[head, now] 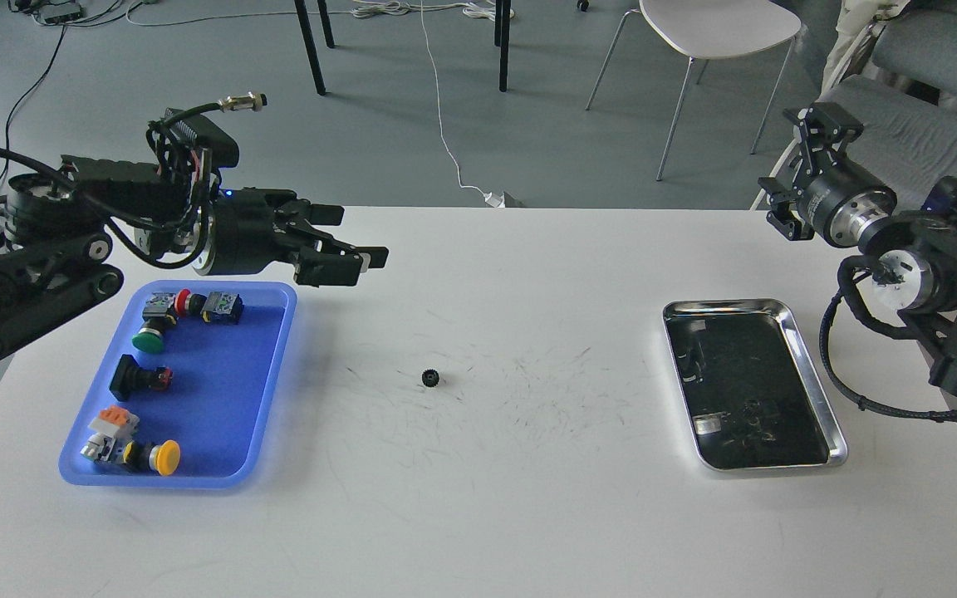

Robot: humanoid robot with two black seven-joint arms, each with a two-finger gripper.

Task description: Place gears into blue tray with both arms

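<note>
One small black gear [431, 379] lies flat on the white table, near the middle. The blue tray [277, 353] sits at the left and holds several coloured push buttons; I see no gear in it. My left gripper [360, 237] hovers above the table just beyond the tray's far right corner, well behind and left of the gear. Its fingers are spread, with nothing between them. My right gripper [802, 170] is raised off the table's far right edge, pointing away, its two finger parts standing apart and empty.
A shiny steel tray [815, 390] with a dark inside lies at the right, below my right arm. Chairs and table legs stand on the floor beyond the table's far edge. The table top around the gear is scuffed.
</note>
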